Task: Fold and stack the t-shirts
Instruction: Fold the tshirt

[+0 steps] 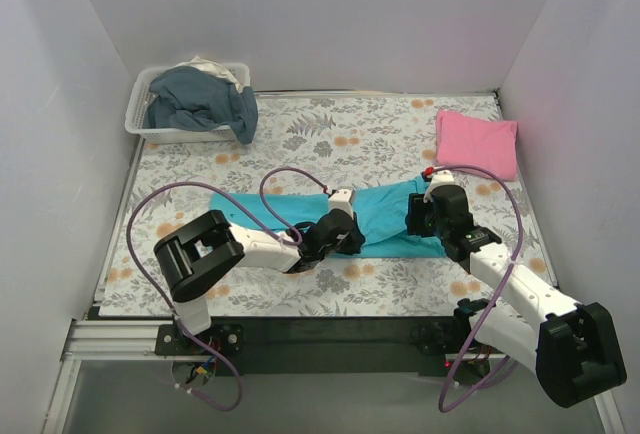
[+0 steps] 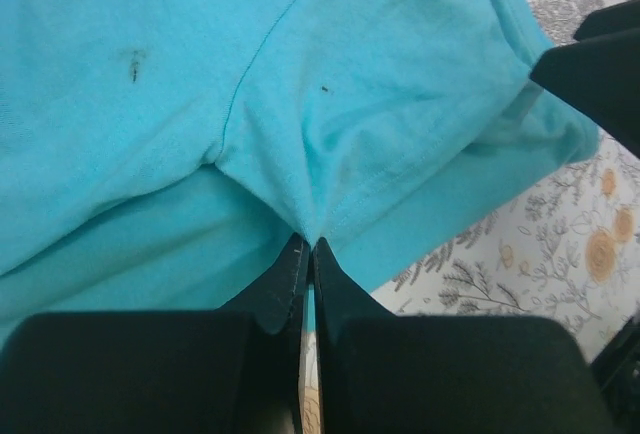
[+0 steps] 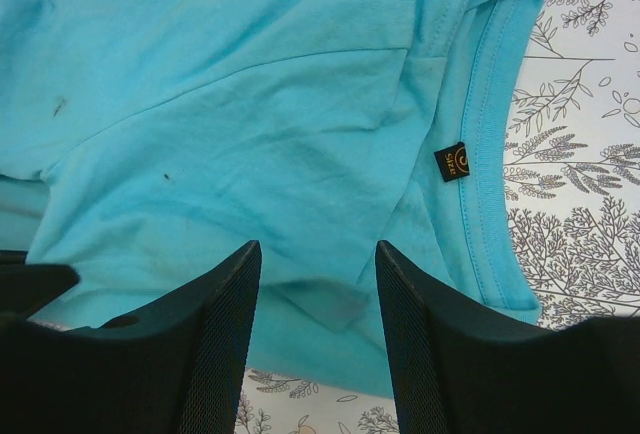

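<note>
Here, the left gripper (image 2: 308,246) has its two fingers pressed together on a small pinched peak of the teal t-shirt (image 2: 380,104). The cloth gathers into creases right at the tips. The right gripper (image 3: 318,254) has its fingers spread apart, with the shirt's near edge showing in the gap between them. It grips nothing, and whether the tips touch the cloth cannot be told.

Just right of that gap in the right wrist view runs the collar (image 3: 495,104), with a small dark label (image 3: 452,161) beside it.

In the overhead view the teal shirt lies as a long band running left to right across the middle of the flowered table (image 1: 330,134). The left gripper sits at the band's middle and the right gripper at its right end, so a fold would likely run along that axis.

A pink t-shirt (image 1: 476,142), already folded to a rectangle, lies in the upper right, well apart from the teal one and nearer the right arm.

A clear bin (image 1: 135,119) in the upper left holds a crumpled blue-grey garment (image 1: 200,99) that spills over its rim.
</note>
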You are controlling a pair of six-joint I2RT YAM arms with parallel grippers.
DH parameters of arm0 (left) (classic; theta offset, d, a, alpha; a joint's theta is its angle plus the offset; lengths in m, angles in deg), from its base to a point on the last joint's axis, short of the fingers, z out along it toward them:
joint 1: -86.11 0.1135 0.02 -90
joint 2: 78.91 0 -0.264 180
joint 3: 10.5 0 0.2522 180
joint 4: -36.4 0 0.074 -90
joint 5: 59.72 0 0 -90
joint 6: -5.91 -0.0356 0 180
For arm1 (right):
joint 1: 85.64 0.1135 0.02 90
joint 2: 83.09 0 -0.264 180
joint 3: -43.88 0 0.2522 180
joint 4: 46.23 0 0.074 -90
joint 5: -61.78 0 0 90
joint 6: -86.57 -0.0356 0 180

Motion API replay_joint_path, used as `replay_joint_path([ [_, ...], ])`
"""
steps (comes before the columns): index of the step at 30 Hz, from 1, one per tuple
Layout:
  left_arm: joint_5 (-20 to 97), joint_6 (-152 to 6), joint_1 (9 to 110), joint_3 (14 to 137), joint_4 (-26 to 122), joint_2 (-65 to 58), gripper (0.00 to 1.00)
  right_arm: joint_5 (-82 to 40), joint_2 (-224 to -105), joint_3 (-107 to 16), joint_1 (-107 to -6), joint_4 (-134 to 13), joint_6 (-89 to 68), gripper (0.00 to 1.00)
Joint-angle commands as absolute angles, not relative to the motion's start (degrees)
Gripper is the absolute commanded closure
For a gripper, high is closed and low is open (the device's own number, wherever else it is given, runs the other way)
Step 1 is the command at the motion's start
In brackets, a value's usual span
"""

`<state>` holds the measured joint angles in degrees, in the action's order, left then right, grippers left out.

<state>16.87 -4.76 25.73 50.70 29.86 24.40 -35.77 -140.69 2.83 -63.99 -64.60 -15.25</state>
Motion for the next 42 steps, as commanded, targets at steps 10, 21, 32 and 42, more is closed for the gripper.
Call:
replay_joint_path([
  [10, 25.5, -4.7, 25.5, 49.6, 35.7, 19.2, 1.0, -37.3, -139.7, 2.8, -64.3, -63.9, -14.7, 0.55],
  [21, 21.9, -4.9, 25.6, 50.5, 39.8, 19.1, 0.49, -35.2, -142.1, 3.0, -64.3, -64.0, -15.1, 0.55],
  [32, 19.7, -6.3, 27.2, 48.7, 40.6, 11.4, 0.4, -29.3, -138.7, 7.1, -64.2, -67.6, -16.2, 0.55],
  [42, 21.2, -9.4, 37.0, 48.0, 40.3, 5.1, 0.4, -24.4, -141.6, 6.7, -61.9, -70.0, -16.3, 0.56],
])
